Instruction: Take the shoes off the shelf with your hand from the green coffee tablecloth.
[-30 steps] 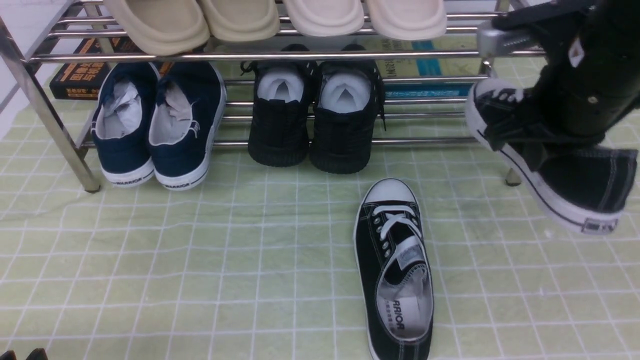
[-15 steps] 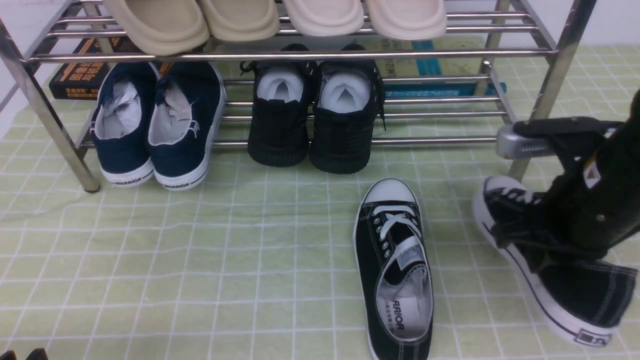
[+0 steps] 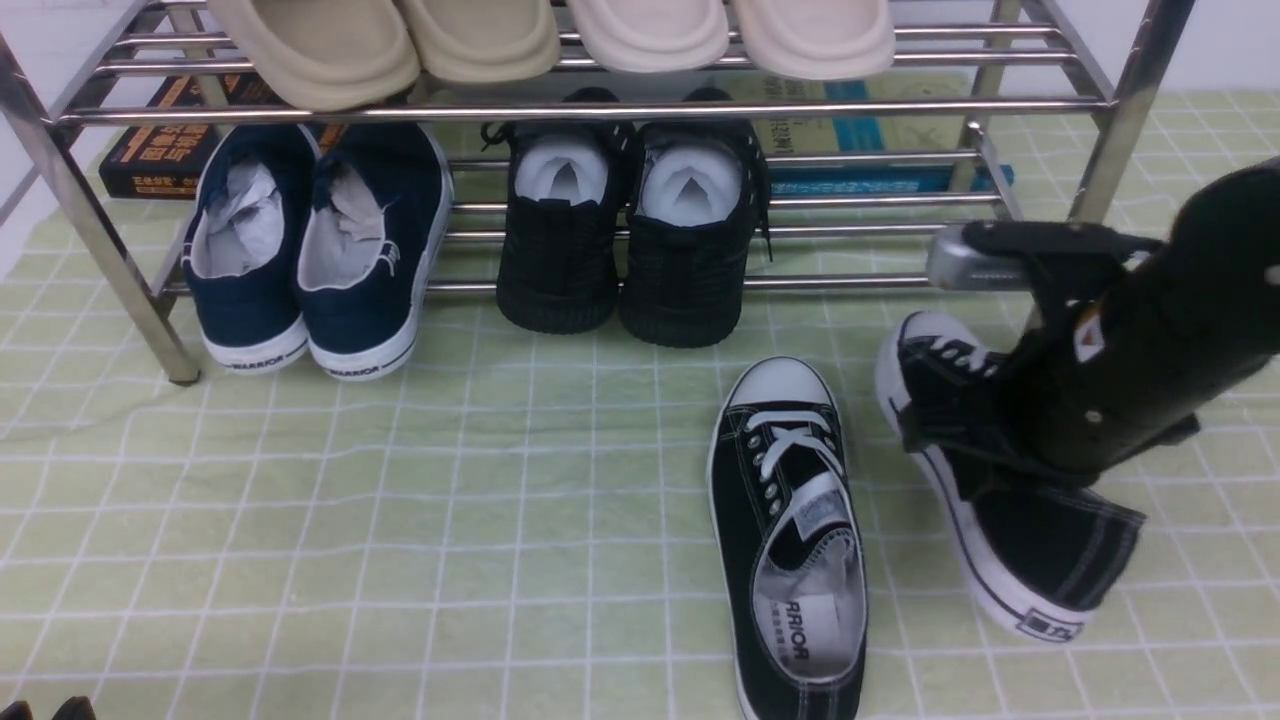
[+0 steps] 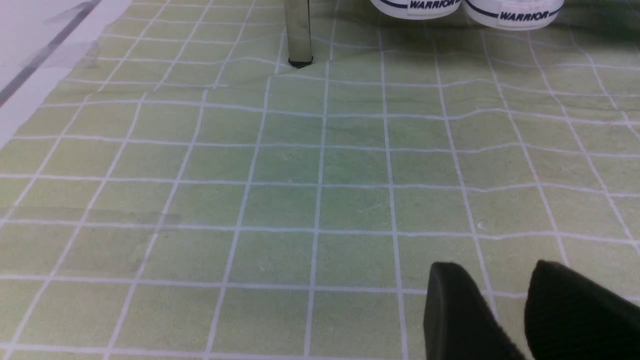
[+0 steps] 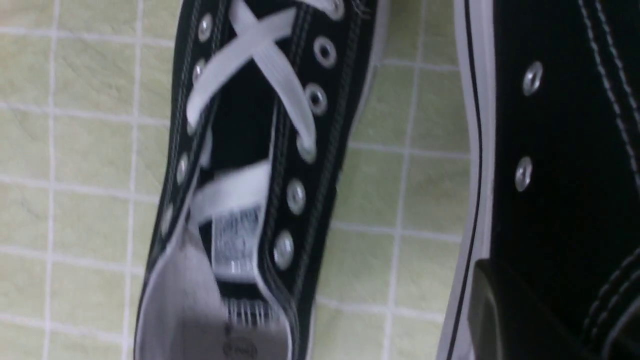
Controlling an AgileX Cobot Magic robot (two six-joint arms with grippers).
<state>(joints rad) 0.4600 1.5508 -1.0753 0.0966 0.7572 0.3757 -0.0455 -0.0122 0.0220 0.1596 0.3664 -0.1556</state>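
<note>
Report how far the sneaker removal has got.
Done: one black canvas sneaker lies on the green gridded tablecloth, off the shoe rack. In hand: its mate, gripped by the right gripper. Left: apparently just setting that one down and letting go.

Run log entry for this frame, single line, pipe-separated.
right gripper: holding second sneaker | first sneaker: on green cloth | left gripper: only partly in view, no shoe at it | shelf: other shoes on both tiers
</note>
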